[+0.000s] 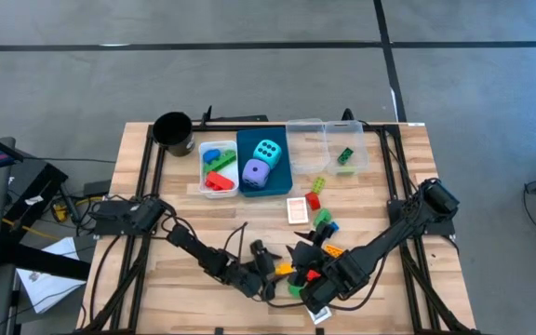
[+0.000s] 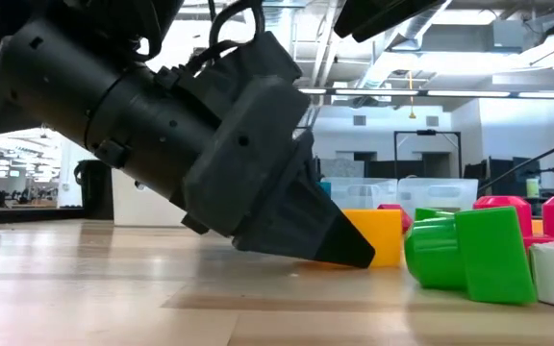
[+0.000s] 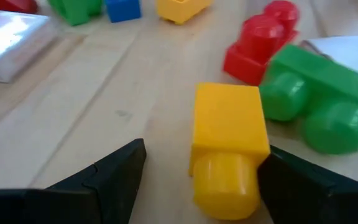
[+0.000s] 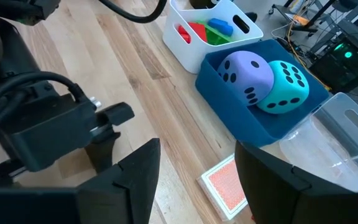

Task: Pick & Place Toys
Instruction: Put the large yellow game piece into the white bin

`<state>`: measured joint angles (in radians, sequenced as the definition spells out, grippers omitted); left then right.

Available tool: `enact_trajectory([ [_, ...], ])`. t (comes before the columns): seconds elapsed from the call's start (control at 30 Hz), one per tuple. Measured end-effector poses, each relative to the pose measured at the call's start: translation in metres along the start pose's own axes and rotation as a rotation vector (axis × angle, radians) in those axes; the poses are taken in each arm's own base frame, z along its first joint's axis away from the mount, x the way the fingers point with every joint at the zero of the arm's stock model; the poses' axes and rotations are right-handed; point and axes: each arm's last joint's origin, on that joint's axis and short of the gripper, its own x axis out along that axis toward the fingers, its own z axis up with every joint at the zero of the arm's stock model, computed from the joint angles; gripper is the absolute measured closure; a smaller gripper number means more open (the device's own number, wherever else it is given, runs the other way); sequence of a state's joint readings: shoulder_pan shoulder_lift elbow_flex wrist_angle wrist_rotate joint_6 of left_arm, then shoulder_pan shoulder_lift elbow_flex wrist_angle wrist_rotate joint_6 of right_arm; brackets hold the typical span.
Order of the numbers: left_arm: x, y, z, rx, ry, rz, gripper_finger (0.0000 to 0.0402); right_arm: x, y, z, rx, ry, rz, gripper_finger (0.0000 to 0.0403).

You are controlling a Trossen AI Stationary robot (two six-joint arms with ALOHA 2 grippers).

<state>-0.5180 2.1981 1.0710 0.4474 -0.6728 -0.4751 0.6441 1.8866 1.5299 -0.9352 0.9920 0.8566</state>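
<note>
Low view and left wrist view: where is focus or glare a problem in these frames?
Low view: the left tool looms close and soft, blocking much of the table, while the green brick is fairly sharp. Left wrist view: the yellow brick between the open fingers is blurred, and the card shows white glare.

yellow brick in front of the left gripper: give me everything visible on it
The yellow brick looks like glossy moulded plastic: a boxy body with one round stud on its end. It lies on its side on the wooden table, stud pointing toward the wrist camera. It sits between the open fingers of the left gripper, nearer one finger; contact cannot be confirmed. A green brick and a red brick lie close beside it. The low view shows it just behind the gripper's tip.
</note>
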Motion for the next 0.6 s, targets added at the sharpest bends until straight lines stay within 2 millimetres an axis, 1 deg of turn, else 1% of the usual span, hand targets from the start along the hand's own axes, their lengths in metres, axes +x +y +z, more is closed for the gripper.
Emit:
enact_trajectory([
  [0.23,0.0005,0.0042,-0.0007,-0.002,-0.038,0.102,0.0121,0.0000,0.0000,0.0000,0.000,0.000,0.000,0.0201],
  [0.43,0.0005,0.0045,-0.0012,0.004,-0.038,0.105,0.0122,0.0000,-0.0001,-0.0001,-0.001,0.001,0.000,0.0200],
  [0.5,0.0007,0.0044,-0.0013,0.004,-0.034,0.098,0.0127,0.0000,-0.0001,-0.0001,-0.001,0.001,0.000,0.0201],
  [0.6,0.0007,0.0039,-0.0013,0.003,-0.028,0.084,0.0148,0.0000,0.0000,-0.0001,-0.001,0.001,0.000,0.0201],
])
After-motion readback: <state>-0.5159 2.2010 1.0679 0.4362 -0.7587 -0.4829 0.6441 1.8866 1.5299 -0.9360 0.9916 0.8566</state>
